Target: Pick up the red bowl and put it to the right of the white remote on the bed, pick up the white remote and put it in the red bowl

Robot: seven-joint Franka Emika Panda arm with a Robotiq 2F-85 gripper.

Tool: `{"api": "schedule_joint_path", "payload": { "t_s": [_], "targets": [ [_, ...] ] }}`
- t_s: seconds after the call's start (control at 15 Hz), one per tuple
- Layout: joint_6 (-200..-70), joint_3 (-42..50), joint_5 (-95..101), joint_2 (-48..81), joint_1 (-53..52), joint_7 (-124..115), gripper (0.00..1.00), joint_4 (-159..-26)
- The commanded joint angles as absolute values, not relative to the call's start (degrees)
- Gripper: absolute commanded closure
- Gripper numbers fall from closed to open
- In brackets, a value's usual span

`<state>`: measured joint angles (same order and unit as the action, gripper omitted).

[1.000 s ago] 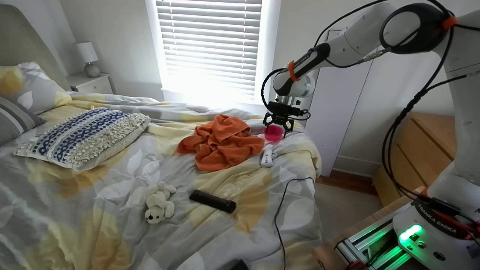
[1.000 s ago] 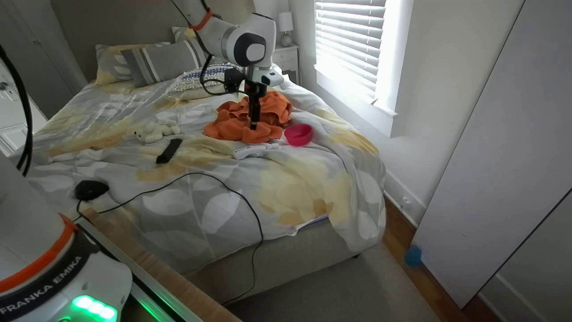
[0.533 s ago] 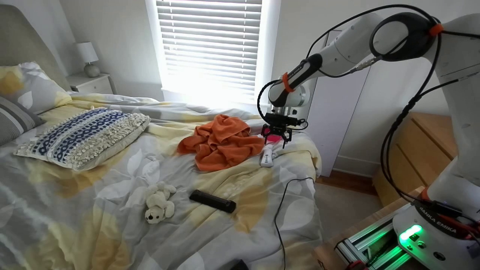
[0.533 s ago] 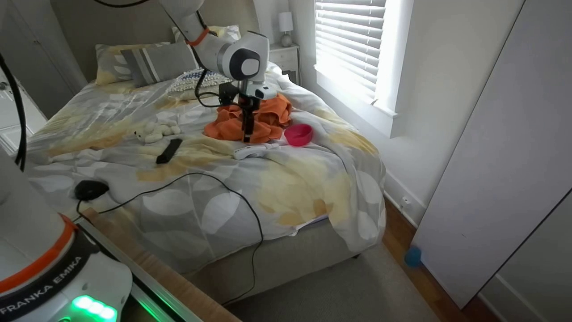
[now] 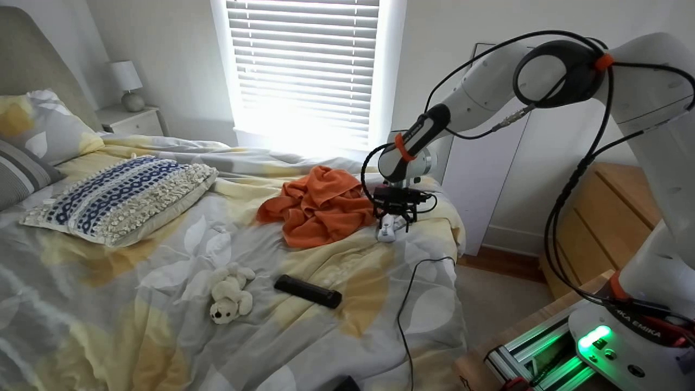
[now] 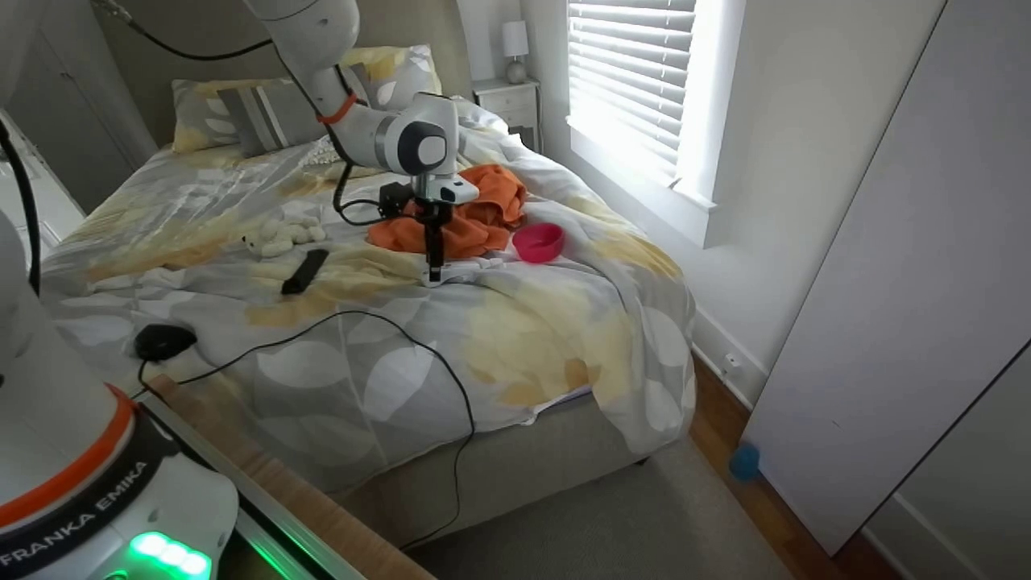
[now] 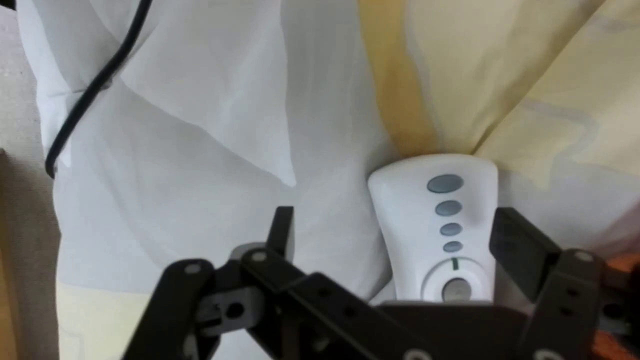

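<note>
Wrist view: tapered remote [image 7: 417, 227]; oval buttons [image 7: 448, 208]

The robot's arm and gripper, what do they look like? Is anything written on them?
The arm is white, thick and rounded, with black trim. Orange bands wrap it, and black cables run along it. Pale letters spell FRANKA EMIKA near green lights. The gripper is mostly black, with two chunky jaws.

One bowl [image 6: 538, 244], one white remote [image 7: 430, 227], one cloth [image 5: 324, 210], one plush toy [image 5: 232, 292].
</note>
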<state>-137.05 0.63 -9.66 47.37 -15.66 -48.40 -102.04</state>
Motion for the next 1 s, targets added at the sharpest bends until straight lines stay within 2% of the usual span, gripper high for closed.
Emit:
{"api": "schedule_joint_path", "payload": {
  "t_s": [0.0,0.27,0.4,0.53,0.73,0.8,0.93],
  "targets": [
    [-140.7,2.9,-5.7,49.8,-19.6,-51.7,0.0,-99.8],
    [-142.3,4.4,-2.6,51.9,-21.4,-53.1,0.01,-97.7],
    [-141.4,5.1,-1.7,53.0,-21.6,-53.6,0.17,-96.6],
    [-141.3,5.2,-1.5,54.0,-21.3,-53.6,0.4,-96.1],
    [-141.2,5.1,-1.9,54.6,-21.1,-53.5,0.64,-95.4],
    [-141.1,4.9,-2.1,54.0,-21.0,-53.4,0.69,-95.6],
    [-141.0,5.1,-2.2,52.1,-21.1,-53.8,0.69,-96.3]
  ]
}}
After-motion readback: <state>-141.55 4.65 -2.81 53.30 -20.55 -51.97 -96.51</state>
